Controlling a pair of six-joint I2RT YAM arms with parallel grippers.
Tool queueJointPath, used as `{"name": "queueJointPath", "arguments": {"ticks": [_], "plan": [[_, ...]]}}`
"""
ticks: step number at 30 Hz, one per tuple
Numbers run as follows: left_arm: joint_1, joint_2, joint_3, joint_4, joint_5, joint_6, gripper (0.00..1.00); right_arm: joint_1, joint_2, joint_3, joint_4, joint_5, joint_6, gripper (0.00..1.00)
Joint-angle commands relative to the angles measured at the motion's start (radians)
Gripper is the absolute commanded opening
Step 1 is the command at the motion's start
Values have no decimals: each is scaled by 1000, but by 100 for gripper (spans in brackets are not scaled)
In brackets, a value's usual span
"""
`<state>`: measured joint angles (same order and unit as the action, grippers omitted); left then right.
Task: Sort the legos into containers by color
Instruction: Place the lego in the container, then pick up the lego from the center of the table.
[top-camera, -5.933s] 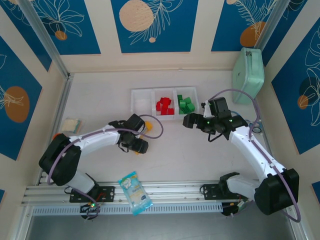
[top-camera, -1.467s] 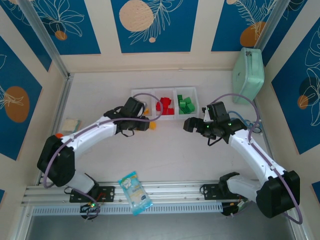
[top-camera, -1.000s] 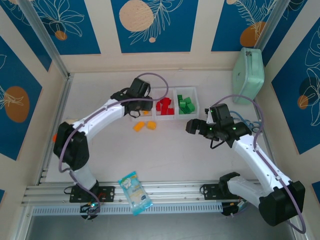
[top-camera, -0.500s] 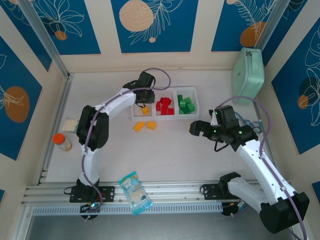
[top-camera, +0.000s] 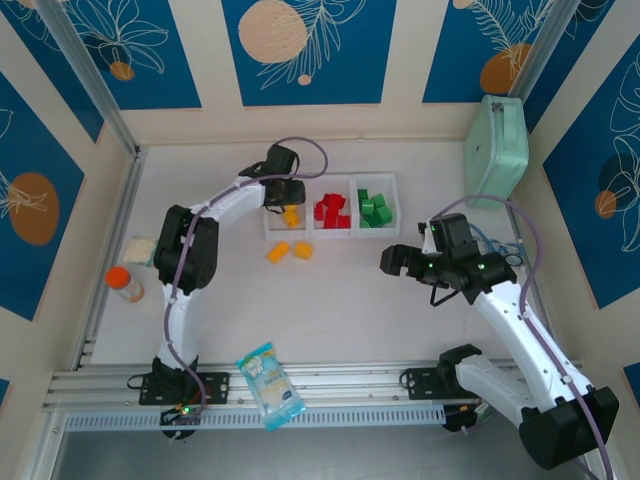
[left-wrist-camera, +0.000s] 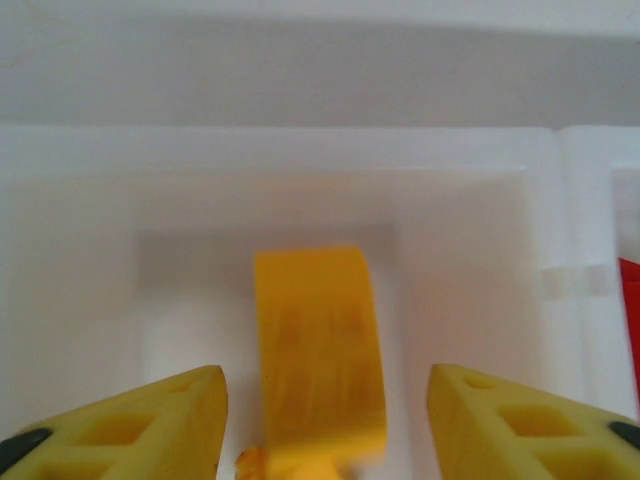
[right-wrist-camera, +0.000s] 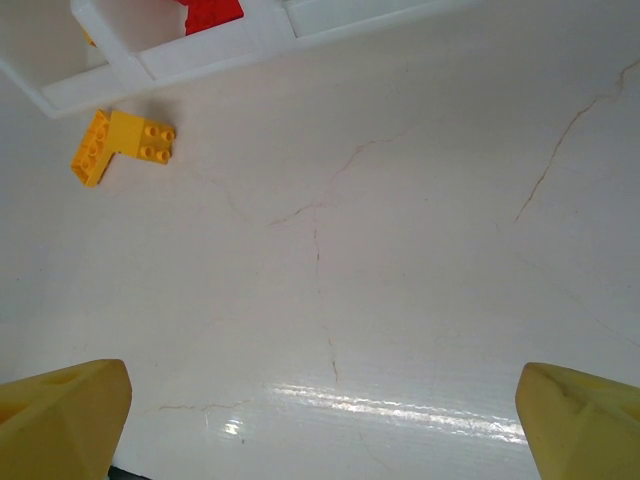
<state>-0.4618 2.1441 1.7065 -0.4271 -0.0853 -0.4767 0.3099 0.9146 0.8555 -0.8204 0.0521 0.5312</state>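
Observation:
The white tray of three containers (top-camera: 330, 235) holds green legos (top-camera: 373, 208) on the right, red legos (top-camera: 331, 210) in the middle and two yellow legos (top-camera: 291, 215) on the left. My left gripper (top-camera: 285, 199) hovers over that left compartment. In the left wrist view its jaws (left-wrist-camera: 325, 420) stand open, with a gap on each side of one yellow lego (left-wrist-camera: 318, 350), which is just released above the other. Two more yellow legos (top-camera: 289, 251) lie on the table in front of the tray. My right gripper (top-camera: 390, 262) is open and empty over bare table, with those yellow legos (right-wrist-camera: 122, 145) far ahead of it.
A mint-green case (top-camera: 497, 150) stands at the back right. An orange-capped bottle (top-camera: 124, 284) and a pale packet (top-camera: 143, 249) sit by the left wall. A blue pouch (top-camera: 268, 385) lies on the front rail. The tray's corner (right-wrist-camera: 200, 68) shows in the right wrist view.
My left gripper carried a yellow lego over the left compartment and opened, releasing it into the tray. The right arm drew back slightly toward the right, still open.

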Motion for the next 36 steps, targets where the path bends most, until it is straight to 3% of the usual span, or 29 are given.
{"name": "queueJointPath", "arguments": {"ticks": [1,7,14,20,26,36], "plan": [[4,-91,-59,27,24,6,60,-3,14,3,12,-30,-4,99],[2,-300,-236,85,65,26,64,13,38,24,26,-38,-2,99],[0,-584,-600,182,123,23,78,27,54,21,52,-39,8,99],[-41,-703,-746,181,173,32,81,50,98,12,101,-51,36,99],[-107,-671,-752,201,170,73,89,106,135,23,120,-31,46,99],[-195,-431,-592,123,117,128,96,104,61,8,39,58,3,99]]}}
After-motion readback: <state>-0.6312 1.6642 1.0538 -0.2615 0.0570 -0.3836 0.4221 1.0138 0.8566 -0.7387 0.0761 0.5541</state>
